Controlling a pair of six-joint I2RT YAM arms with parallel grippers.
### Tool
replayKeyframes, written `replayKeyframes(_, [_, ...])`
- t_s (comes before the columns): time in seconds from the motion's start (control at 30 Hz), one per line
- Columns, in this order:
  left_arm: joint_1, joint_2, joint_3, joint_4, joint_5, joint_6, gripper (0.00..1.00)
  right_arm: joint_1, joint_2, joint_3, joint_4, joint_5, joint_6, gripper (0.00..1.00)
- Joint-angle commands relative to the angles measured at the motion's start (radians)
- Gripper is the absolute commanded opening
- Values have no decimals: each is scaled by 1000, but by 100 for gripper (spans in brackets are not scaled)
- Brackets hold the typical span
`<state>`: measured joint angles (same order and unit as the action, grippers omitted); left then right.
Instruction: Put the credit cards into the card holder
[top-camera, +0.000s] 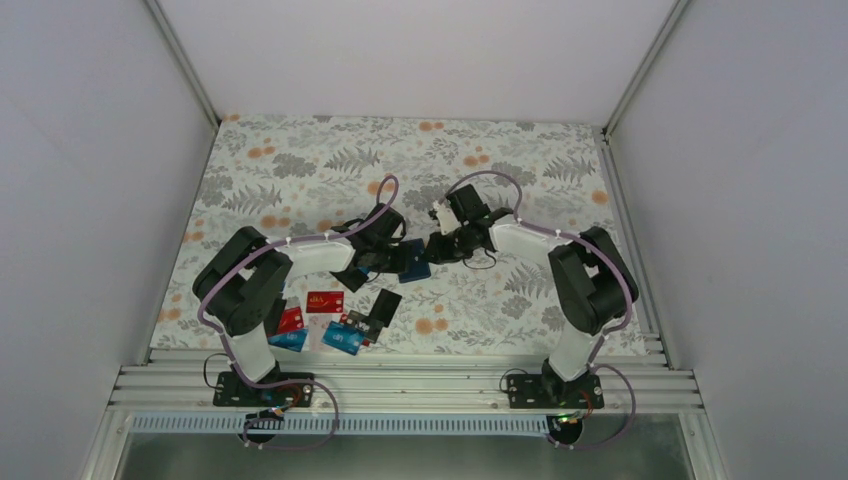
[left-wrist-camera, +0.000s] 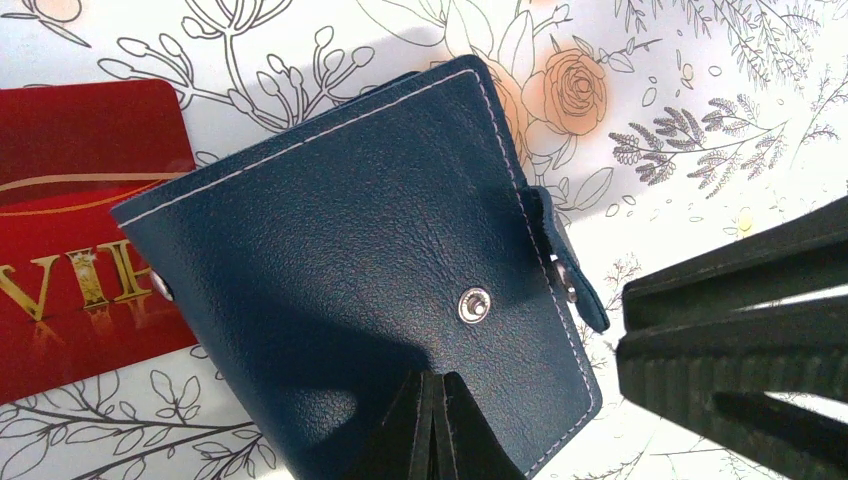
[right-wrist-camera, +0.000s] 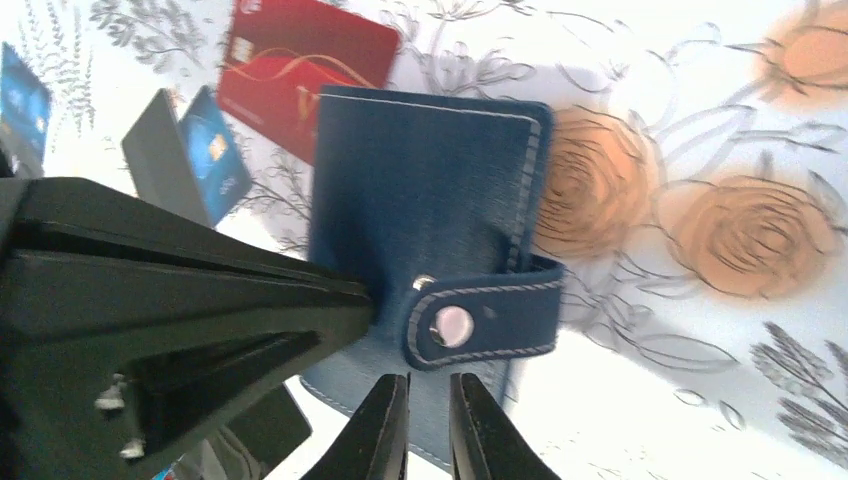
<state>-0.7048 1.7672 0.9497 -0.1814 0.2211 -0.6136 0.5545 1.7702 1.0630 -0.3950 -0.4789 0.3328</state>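
No card is stowed: the wallet (left-wrist-camera: 370, 270) lies closed, cards (top-camera: 325, 302) loose. Left gripper (left-wrist-camera: 432, 425) rests shut on top of it; right gripper (right-wrist-camera: 428, 420) nearly pressed together beside the tab.

I am viewing a tabletop covered by a floral cloth (top-camera: 300, 165) printed with grey ferns and orange blossoms. Plain white panels (top-camera: 90, 150) are enclosing its left, far and right edges. Aluminium rails (top-camera: 400, 385) are running along the near edge. Bright, even light is falling throughout.
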Motion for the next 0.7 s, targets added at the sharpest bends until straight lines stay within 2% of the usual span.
replayKeyframes(0.0, [-7, 27, -16, -11, 4, 6, 2, -24, -76, -44, 62, 62, 36, 16])
replayKeyframes(0.2, [-7, 25, -16, -15, 1, 8, 2, -52, -132, -76, 102, 43, 45, 29])
replayKeyframes(0.43, [-7, 26, -13, -16, 3, 7, 2, -64, -58, -72, 111, 56, 42, 22])
replayKeyframes(0.67, [-7, 25, -17, -16, 3, 6, 2, -62, -2, -66, 127, 4, 32, 20])
